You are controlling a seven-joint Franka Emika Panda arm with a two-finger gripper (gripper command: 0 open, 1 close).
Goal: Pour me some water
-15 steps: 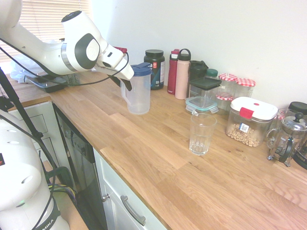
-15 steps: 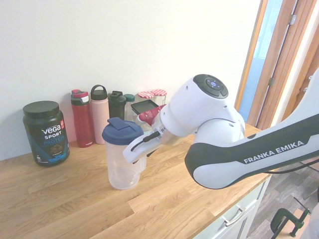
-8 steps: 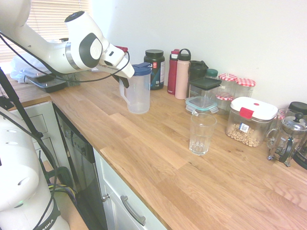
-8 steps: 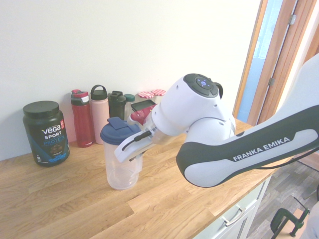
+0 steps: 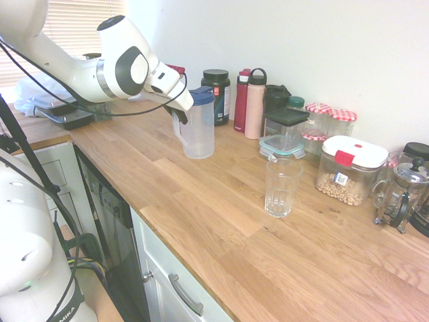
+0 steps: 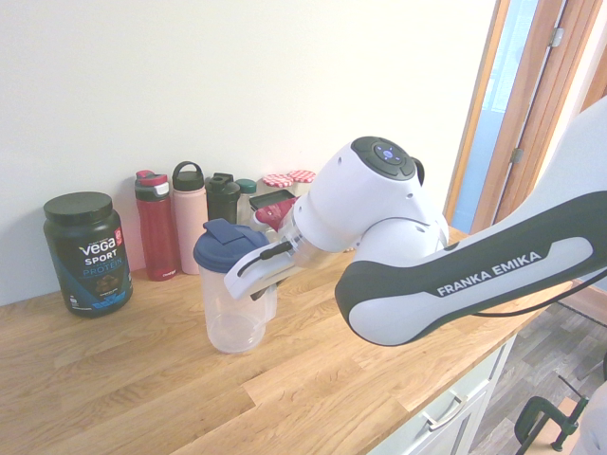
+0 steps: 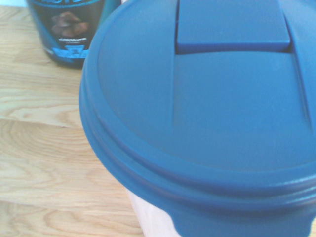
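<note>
One pincer (image 5: 179,115) clamped on pitcher (image 5: 198,124) handle | oak worktop (image 5: 221,221) (kitchen) | glass (image 5: 282,187) apart

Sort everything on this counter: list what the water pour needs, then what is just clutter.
Needed:
clear plastic pitcher with blue lid
empty ribbed drinking glass
pincer, shut on the pitcher's handle

Clutter:
black protein tub
red bottle
pink bottle
white-lidded nut container
French press

White jointed arm (image 5: 80,70) reaching in low, wrist angled downward. Black two-finger tool (image 5: 179,115) closed tight around the handle of the clear plastic jug with the blue lid (image 5: 198,124).
</note>
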